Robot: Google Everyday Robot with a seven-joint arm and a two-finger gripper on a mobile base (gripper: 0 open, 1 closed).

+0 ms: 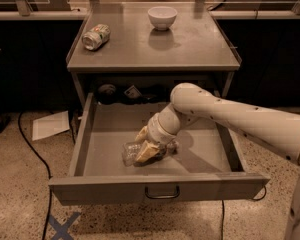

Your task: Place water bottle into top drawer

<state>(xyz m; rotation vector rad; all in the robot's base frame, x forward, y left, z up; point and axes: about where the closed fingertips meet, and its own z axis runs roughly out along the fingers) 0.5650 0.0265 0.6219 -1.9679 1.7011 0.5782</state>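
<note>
The top drawer [105, 189] is pulled open, a wide grey metal tray with a small loop handle [162, 193] at its front centre. The water bottle [129, 154], clear and crinkled, lies on its side on the drawer floor, left of centre. My gripper [147, 148] reaches down into the drawer from the right. Its tan fingers [146, 153] are opening around the bottle's right half, hiding its label and cap. The bottle rests at or just above the drawer floor.
A dented green-and-white soda can [96, 36] lies on the cabinet top [190, 49] at back left, with a white bowl [162, 17] at back centre. Dark objects [108, 91] sit behind the drawer. Paper [50, 125], a cable [32, 151] and a blue tape cross [62, 226] are on the floor at left.
</note>
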